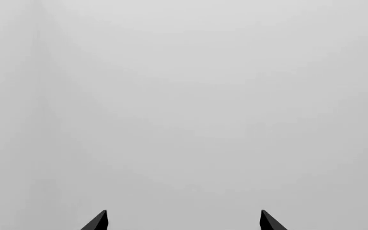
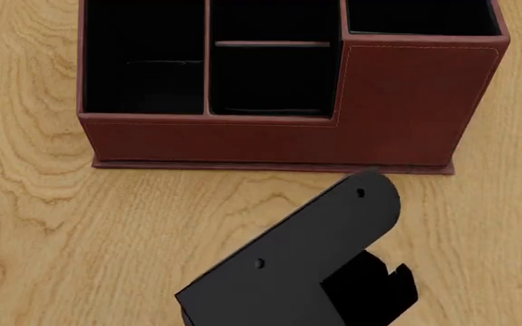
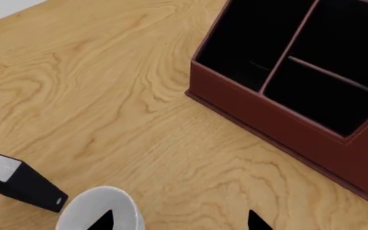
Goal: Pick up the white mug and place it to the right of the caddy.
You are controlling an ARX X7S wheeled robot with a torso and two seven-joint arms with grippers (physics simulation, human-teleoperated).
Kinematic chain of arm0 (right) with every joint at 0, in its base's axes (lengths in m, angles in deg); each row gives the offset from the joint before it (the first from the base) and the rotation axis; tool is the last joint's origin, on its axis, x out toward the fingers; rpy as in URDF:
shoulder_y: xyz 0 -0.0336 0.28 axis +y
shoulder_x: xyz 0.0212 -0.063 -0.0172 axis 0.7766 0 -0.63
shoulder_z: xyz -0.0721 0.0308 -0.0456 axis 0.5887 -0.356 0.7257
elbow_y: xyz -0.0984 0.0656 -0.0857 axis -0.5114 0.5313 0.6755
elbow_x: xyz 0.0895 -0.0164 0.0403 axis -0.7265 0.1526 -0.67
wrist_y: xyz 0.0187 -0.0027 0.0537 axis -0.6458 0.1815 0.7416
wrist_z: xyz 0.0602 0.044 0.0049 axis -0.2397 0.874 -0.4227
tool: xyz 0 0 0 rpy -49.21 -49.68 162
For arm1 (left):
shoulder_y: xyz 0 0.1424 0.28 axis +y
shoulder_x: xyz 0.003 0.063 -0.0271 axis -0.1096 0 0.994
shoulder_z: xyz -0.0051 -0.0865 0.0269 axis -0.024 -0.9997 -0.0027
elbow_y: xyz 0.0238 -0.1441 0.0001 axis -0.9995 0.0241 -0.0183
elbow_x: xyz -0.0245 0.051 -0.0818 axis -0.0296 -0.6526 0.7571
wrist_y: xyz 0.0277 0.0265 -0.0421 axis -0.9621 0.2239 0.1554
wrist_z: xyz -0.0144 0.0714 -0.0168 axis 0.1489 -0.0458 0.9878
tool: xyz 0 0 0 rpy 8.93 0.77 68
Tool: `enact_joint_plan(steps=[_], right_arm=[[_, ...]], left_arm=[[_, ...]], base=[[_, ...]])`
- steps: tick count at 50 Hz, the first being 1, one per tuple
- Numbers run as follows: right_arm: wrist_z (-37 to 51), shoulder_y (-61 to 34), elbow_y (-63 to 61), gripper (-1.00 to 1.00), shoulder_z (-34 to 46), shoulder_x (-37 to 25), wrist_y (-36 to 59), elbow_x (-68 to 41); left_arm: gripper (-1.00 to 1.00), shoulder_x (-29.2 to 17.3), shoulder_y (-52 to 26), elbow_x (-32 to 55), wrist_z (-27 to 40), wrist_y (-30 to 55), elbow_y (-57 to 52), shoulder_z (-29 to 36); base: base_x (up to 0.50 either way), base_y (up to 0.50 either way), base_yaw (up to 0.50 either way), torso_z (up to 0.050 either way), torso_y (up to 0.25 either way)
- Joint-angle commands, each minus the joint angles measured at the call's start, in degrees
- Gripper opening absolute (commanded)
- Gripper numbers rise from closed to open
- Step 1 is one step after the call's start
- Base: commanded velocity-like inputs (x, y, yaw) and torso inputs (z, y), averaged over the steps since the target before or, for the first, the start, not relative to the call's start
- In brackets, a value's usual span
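Note:
The caddy (image 2: 270,139) is a reddish-brown box with black-lined compartments, standing on the wooden table (image 2: 43,224); its taller section is at the right. In the right wrist view the caddy (image 3: 286,124) fills the far side. Only the pale rim and inside of the white mug (image 3: 88,203) show at that view's edge, close under my right gripper (image 3: 178,219). That gripper is open; one fingertip overlaps the mug's rim and bare table lies between the tips. My left gripper (image 1: 184,219) is open against plain grey, with nothing between its fingers.
A black book with white pages (image 3: 17,179) lies beside the mug. In the head view my right arm's black link (image 2: 306,251) crosses the table in front of the caddy, hiding what is beneath it.

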Motion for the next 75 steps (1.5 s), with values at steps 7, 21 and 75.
enact_joint_plan(steps=[7,21,75], right_arm=[[-0.44,-0.84,-2.65,1.00,4.28,1.00,-2.44,-1.14],[-0.24,-2.31,-5.31,1.00,7.78,1.51,-2.86,-1.70],[-1.59,-6.21,-5.51,1.00,19.28,5.02,-3.66,0.81]], left_arm=[[1.00,-0.45,0.54,-0.65,0.32,-1.42,0.71,1.24],[1.00,-0.55,0.86,-0.35,1.03,-1.80,0.63,1.53],[1.00,-2.92,1.35,3.39,3.60,-1.95,-0.36,0.00]], base=[[0.00,0.00,0.00,0.000,0.000],[0.00,0.00,0.00,0.000,0.000],[0.00,0.00,0.00,0.000,0.000]])
